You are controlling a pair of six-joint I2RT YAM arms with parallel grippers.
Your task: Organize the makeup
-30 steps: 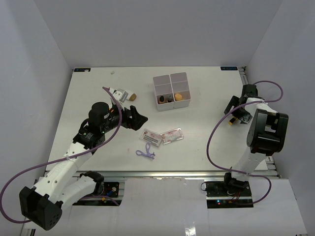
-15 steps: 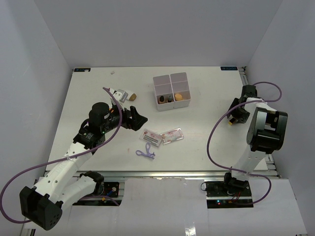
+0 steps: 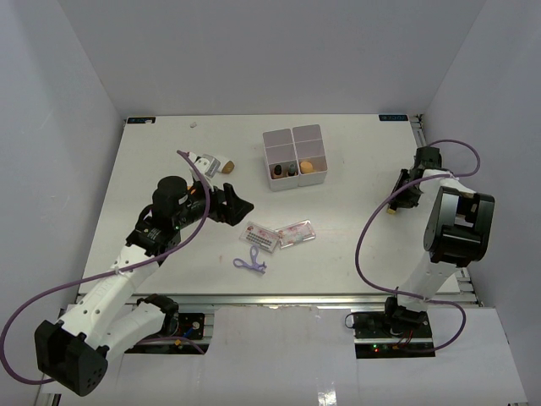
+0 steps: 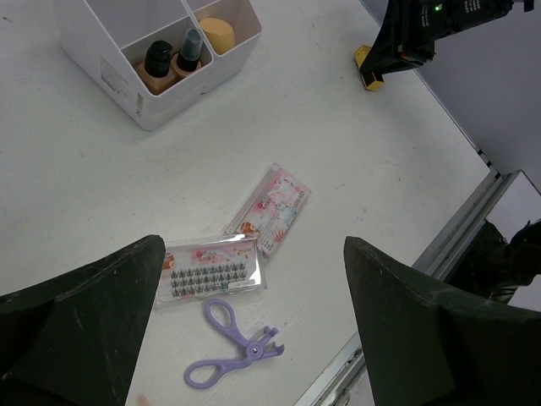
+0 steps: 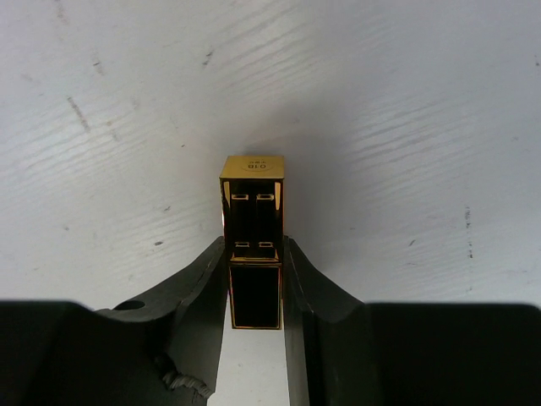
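Note:
Lying on the table, a gold-and-black lipstick tube (image 5: 252,211) has my right gripper (image 5: 254,254) shut on it, a finger pressing each side. From above it shows as a yellow spot (image 3: 391,211) at the right gripper (image 3: 396,206). My left gripper (image 3: 237,205) hangs open above two clear lash packets (image 4: 211,271) (image 4: 272,207) and a purple lash tool (image 4: 232,345). From above, the packets (image 3: 259,237) (image 3: 296,233) and the tool (image 3: 250,263) lie mid-table. An orange sponge (image 3: 308,167) and two small bottles (image 3: 283,172) sit in the box.
The white four-compartment box (image 3: 292,135) stands at the back centre. A brown sponge (image 3: 228,167) and a grey-white item (image 3: 209,162) lie to its left. A small white piece (image 3: 194,124) sits near the far edge. The table's right edge is close to the right gripper.
The right gripper's fingers have closed in on the lipstick and the arm has shifted slightly toward the table's centre. The left arm has barely moved.

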